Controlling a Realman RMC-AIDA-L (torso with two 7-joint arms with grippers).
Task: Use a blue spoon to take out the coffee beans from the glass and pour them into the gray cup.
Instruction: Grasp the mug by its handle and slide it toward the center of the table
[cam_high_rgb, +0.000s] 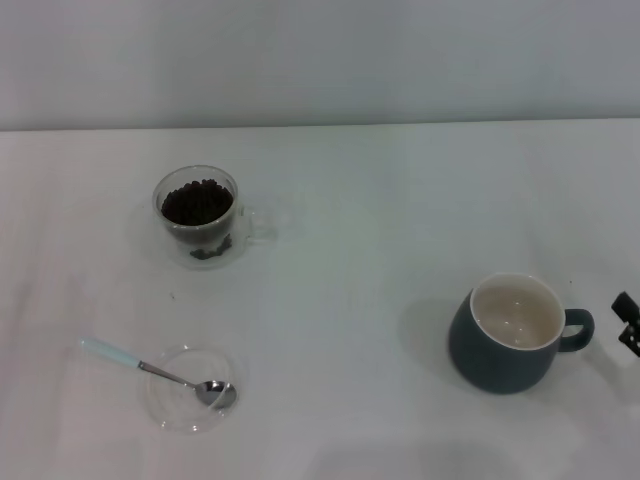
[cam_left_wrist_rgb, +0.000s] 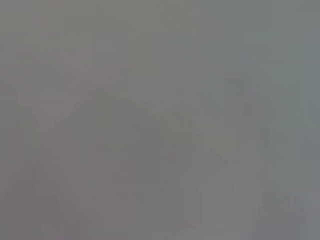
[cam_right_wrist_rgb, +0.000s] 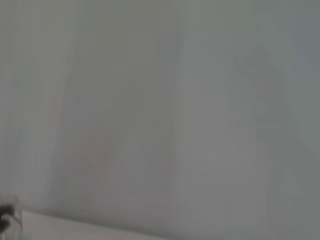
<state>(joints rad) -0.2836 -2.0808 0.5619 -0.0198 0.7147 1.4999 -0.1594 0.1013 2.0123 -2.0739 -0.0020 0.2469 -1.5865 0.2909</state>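
The glass (cam_high_rgb: 201, 217) stands at the back left of the table, filled with dark coffee beans (cam_high_rgb: 196, 203); its clear handle points right. At the front left the blue spoon (cam_high_rgb: 150, 368) lies with its silver bowl on a flat clear saucer (cam_high_rgb: 188, 390) and its pale blue handle pointing left. The gray cup (cam_high_rgb: 510, 333) sits at the front right, empty and cream-white inside, handle to the right. A black tip of my right gripper (cam_high_rgb: 627, 322) shows at the right edge, just right of the cup's handle. My left gripper is out of view. The left wrist view shows only blank grey; the right one also shows a strip of white table and something dark at its bottom left corner.
The white table (cam_high_rgb: 350, 250) runs back to a pale wall. Open surface lies between the glass, the saucer and the cup.
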